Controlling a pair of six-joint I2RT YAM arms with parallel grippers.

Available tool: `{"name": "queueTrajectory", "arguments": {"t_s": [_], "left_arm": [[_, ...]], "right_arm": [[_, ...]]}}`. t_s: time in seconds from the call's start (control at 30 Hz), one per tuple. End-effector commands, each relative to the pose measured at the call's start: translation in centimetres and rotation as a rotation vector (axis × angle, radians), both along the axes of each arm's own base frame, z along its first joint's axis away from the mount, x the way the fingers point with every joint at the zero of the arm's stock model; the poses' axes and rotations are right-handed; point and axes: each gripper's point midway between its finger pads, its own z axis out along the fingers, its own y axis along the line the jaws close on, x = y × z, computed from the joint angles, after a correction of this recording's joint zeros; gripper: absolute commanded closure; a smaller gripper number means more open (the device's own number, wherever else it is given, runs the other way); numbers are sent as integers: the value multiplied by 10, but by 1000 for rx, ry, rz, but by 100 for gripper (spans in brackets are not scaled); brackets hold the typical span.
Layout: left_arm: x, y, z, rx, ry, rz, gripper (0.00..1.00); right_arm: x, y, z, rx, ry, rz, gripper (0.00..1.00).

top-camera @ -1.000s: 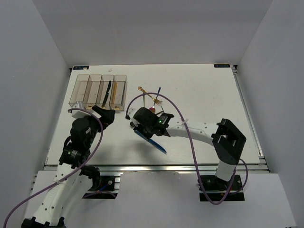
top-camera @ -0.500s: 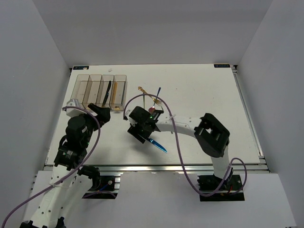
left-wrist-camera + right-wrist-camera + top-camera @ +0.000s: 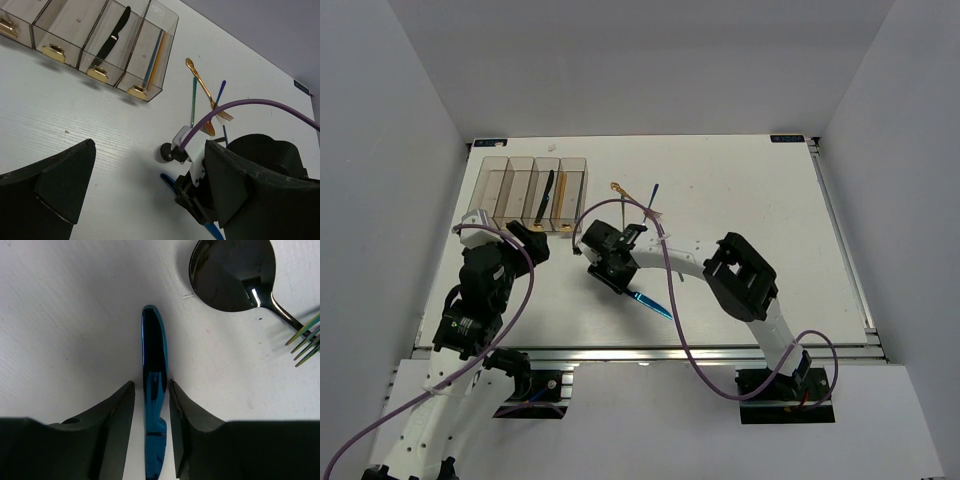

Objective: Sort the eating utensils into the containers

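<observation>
The blue knife [image 3: 153, 340] lies flat on the white table [image 3: 770, 200], in the near middle of it and well apart from the containers [image 3: 495, 195]. It is slim and glossy, a deep metallic blue that goes almost black where it mirrors the gripper above. One end is rounded, and fine serrations show along the edge at the other end, low in the right wrist view. From above, only its bright blue end [image 3: 652, 304] shows beyond the arm.

The right gripper [image 3: 151, 384] hangs over the knife with one finger on each side. The jaws are parted and a thin strip of table shows between each finger and the blade, so the knife is straddled, not clamped. Just beyond its rounded tip lies a black spoon [image 3: 232, 275], bowl up and shiny, and the tines of a green fork [image 3: 305, 340] reach in at the edge.

The left gripper [image 3: 150, 150] hovers near the front of the containers, spread wide with nothing between its fingers.

The containers are four clear brownish bins joined in a row at the far left of the table, each with a small gold mark [image 3: 97, 74] at its near end. A black knife [image 3: 114, 32] lies in the third bin from the left, and two thin sticks [image 3: 155, 50] – one orange, one bluish grey – lie in the fourth
</observation>
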Motion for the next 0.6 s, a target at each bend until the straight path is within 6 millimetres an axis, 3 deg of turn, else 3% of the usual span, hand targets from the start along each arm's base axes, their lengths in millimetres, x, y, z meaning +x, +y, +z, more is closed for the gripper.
{"name": "queueTrajectory", "arguments": {"t_s": [0.0,0.13,0.27,0.57], "left_arm": [[0,2,-2,21,0,1,2],[0,3,-2,25,3,2,2],[0,2,-2,26,0,0,2],[1,2,-2,29,-1,-3,2]], "right_arm": [[-17,-21,-24,-106,90,24,60],[-24,-29,-33,-172,145,17,60],[-25,-55,-41,-306,141,-16,58],[-29,-68,-51,-386,133,-24,57]]}}
